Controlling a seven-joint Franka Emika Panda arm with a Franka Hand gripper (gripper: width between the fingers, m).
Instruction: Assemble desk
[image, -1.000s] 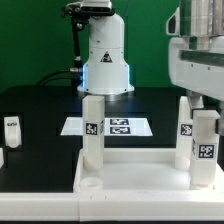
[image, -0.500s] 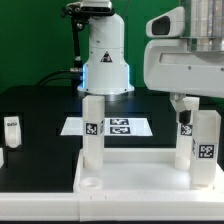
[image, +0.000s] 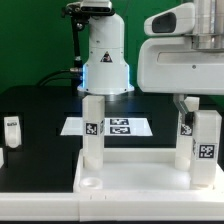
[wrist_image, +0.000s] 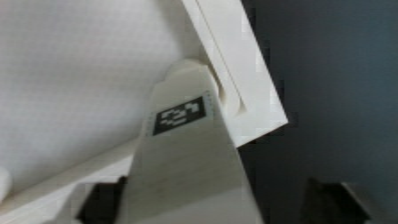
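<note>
Lowered onto the right front leg (image: 186, 135), the end effector (wrist_image: 210, 200) straddles it, spread, near the panel (image: 135, 178) edge.

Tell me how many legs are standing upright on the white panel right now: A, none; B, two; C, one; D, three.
D: on the panel one leg stands toward the exterior view's left, and two legs stand close together at its right. A fourth leg sits apart on the black table, off the panel.

The arm (image: 182, 55) is bulky glossy white plastic with rounded casings, apparently a black cable behind its base (image: 105, 60).
</note>
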